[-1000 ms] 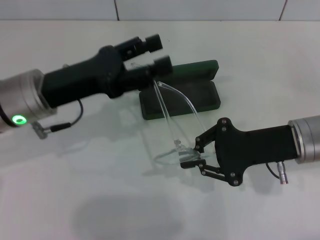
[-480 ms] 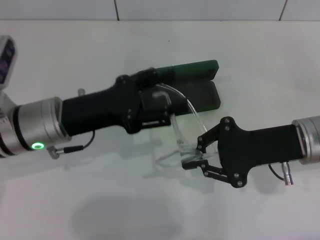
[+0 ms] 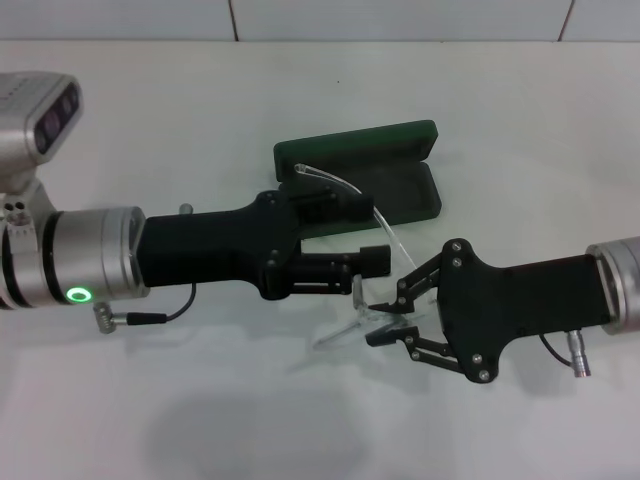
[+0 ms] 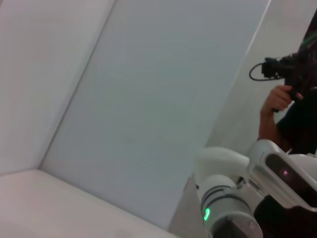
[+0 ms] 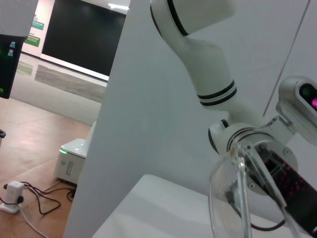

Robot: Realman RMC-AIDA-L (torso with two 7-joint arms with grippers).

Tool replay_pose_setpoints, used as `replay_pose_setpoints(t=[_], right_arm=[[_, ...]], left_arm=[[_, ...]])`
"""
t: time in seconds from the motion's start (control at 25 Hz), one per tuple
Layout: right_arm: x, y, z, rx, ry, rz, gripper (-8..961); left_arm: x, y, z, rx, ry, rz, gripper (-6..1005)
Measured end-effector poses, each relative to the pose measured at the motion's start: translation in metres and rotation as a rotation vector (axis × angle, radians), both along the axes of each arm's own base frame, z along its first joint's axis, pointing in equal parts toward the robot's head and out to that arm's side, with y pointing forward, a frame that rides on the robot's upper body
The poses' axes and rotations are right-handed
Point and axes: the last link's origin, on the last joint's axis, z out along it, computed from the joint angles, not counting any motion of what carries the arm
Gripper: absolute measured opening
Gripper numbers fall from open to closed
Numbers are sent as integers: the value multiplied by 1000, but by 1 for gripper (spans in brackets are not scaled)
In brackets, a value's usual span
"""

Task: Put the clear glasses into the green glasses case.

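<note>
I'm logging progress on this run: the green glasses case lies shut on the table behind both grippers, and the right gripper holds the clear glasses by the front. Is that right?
Not quite. The head view shows the green glasses case lying open, lid raised behind its tray. The rest stands: it sits behind the left gripper and the right gripper, which is shut on the front of the clear glasses.

No text, label, brand or number can be read on anything.

Glossy see-through plastic on clear glasses [image 3: 355, 255]; matt dark shell on green glasses case [image 3: 360, 145]; smooth matt white desk [image 3: 200, 420]; matt black right pincer [image 3: 380, 322].
</note>
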Motion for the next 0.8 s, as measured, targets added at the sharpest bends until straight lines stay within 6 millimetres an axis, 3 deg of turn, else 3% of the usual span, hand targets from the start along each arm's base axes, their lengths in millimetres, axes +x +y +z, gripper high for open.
replay_pose_setpoints(t=[0.24, 0.44, 0.8], right_arm=[[4, -4, 2, -3, 5, 6, 118], [6, -7, 4, -1, 2, 12, 118], [7, -20, 20, 53, 59, 92, 118]], left_arm=[[2, -3, -1, -34, 6, -22, 830], [-2, -4, 19, 31, -96, -6, 830], [-54, -15, 75, 269, -187, 176, 829]])
